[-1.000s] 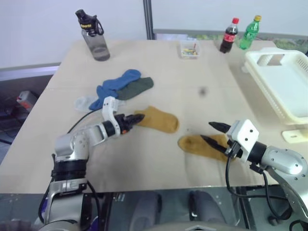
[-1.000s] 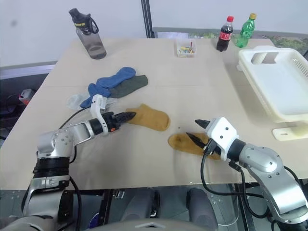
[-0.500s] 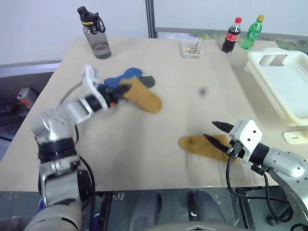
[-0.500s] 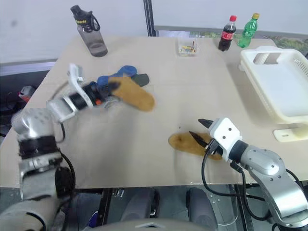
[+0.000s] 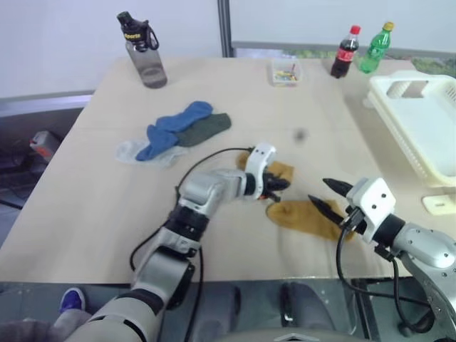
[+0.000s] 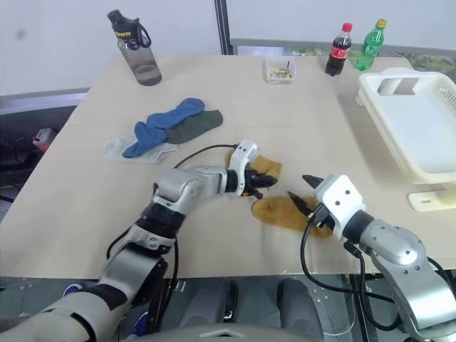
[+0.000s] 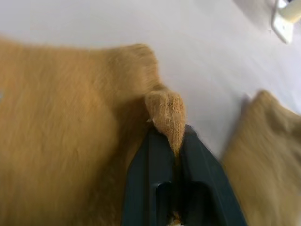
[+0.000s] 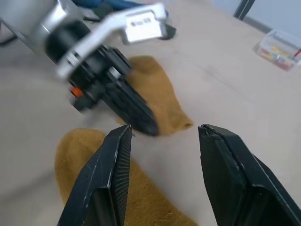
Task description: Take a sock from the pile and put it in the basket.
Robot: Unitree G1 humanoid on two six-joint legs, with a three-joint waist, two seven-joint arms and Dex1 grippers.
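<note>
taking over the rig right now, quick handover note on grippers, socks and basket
Left gripper: shut on a fold of the mustard sock, mid-table.
Right gripper: open, empty, poised above the second mustard sock, lying flat just beside the first.
Pile: blue, dark green and whitish socks, further back on the left.
Basket: on the table's right edge, no sock seen in it.
Done: one sock gripped. Left: carry it to the basket and release.

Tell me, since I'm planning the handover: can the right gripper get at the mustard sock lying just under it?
Probably yes. The right gripper hangs open just above that mustard sock, nothing between them; the left gripper, pinching the other mustard sock, sits close beside.
</note>
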